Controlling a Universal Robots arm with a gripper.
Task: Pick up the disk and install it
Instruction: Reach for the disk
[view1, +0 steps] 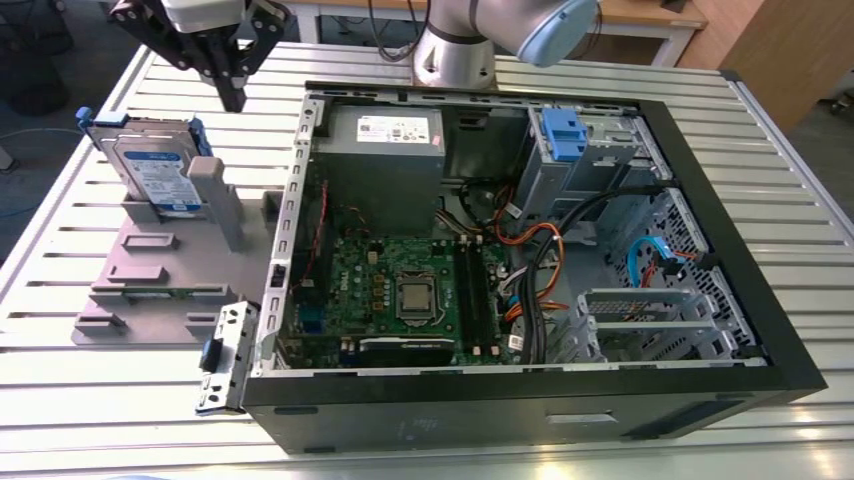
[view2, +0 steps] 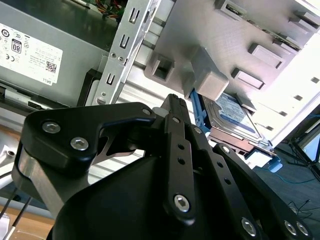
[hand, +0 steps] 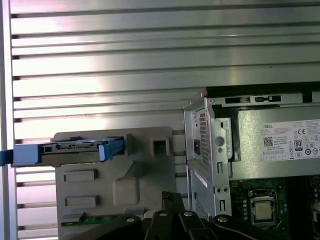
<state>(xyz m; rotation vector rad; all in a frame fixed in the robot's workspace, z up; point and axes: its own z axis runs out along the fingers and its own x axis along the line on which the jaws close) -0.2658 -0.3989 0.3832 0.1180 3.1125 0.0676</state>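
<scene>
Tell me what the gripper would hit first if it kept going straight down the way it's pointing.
Probably the grey holder, not the disk: in the first wrist view the gripper points at its plate between disk and computer case. Depth is unclear.

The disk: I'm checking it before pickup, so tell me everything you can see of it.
The disk is a silver-grey metal drive with a white-and-blue label, framed by blue plastic rails. It stands on edge, slotted in a grey holder at the exterior view's left of the case. The gripper hangs above, not touching it.
</scene>
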